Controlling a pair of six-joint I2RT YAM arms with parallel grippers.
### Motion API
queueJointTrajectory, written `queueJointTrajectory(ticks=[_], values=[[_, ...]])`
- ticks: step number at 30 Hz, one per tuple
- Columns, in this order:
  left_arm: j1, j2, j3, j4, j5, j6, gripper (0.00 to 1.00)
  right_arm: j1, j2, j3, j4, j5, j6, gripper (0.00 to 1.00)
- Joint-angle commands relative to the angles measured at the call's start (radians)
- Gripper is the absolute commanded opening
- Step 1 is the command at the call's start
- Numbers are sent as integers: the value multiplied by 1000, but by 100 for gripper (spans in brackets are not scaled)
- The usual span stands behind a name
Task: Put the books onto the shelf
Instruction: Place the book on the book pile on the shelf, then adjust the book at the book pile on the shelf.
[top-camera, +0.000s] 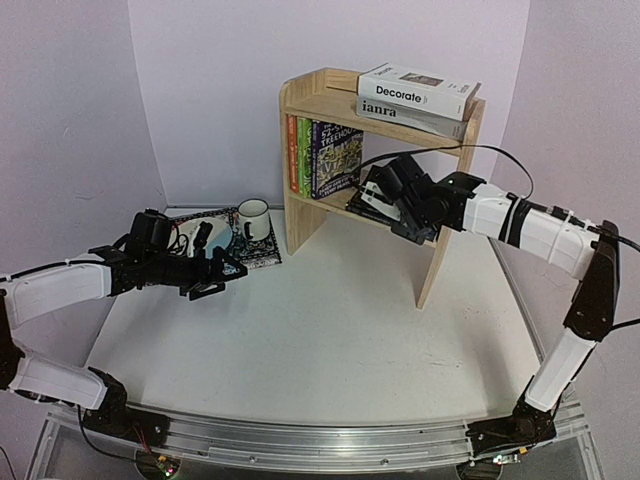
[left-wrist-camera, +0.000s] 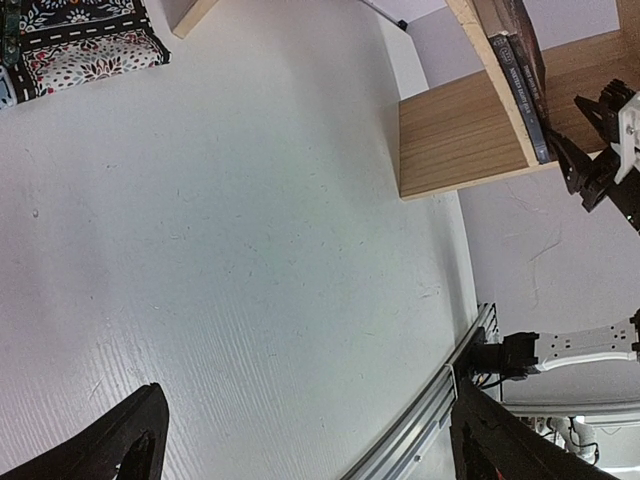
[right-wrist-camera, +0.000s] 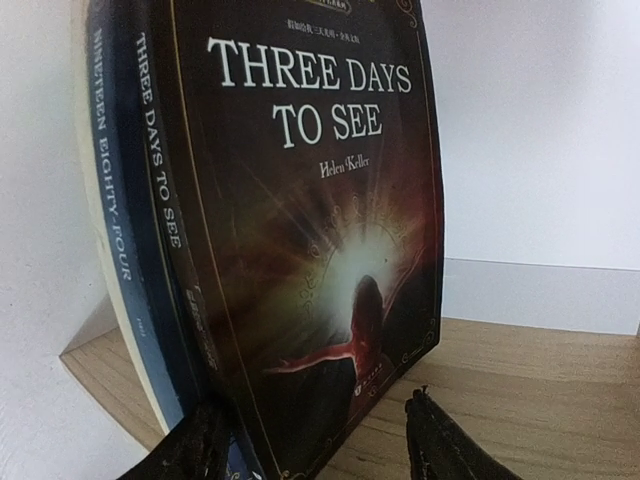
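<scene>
The pine shelf (top-camera: 310, 100) stands at the back of the table. The white "Decorate" book (top-camera: 415, 88) lies on the grey "ianra" book (top-camera: 410, 115) on its top tier. Colourful Treehouse paperbacks (top-camera: 320, 155) stand on the lower tier. My right gripper (top-camera: 372, 195) reaches into that tier beside them. In the right wrist view "Three Days to See" (right-wrist-camera: 310, 200) leans on "Nineteen Eighty-Four" (right-wrist-camera: 110, 200) on the shelf board (right-wrist-camera: 530, 390). The right gripper (right-wrist-camera: 315, 445) is open around the black book's lower corner, its right finger apart from the cover. My left gripper (top-camera: 225, 272) hangs open and empty above the table (left-wrist-camera: 305, 435).
A patterned placemat (top-camera: 262, 255) with a plate and a white mug (top-camera: 252, 218) lies left of the shelf, just behind the left gripper. The shelf's side panel (left-wrist-camera: 450, 140) and the right arm's cable are near the right gripper. Purple walls close the back and sides.
</scene>
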Motion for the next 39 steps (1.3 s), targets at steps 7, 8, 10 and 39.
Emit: queueJointTrajectory(ticks=[7,8,10,39], values=[[2,6,29,23,13,-7,99,82,-36,32,-73,75,50,75],[2,7,29,22,14,-7,100,85,-40,33,-74,76,52,77],[2,10,29,23,14,-7,100,93,-47,34,-75,71,57,87],[2,37,66,23,23,3,99,232,-150,-13,-96,-211,172,98]])
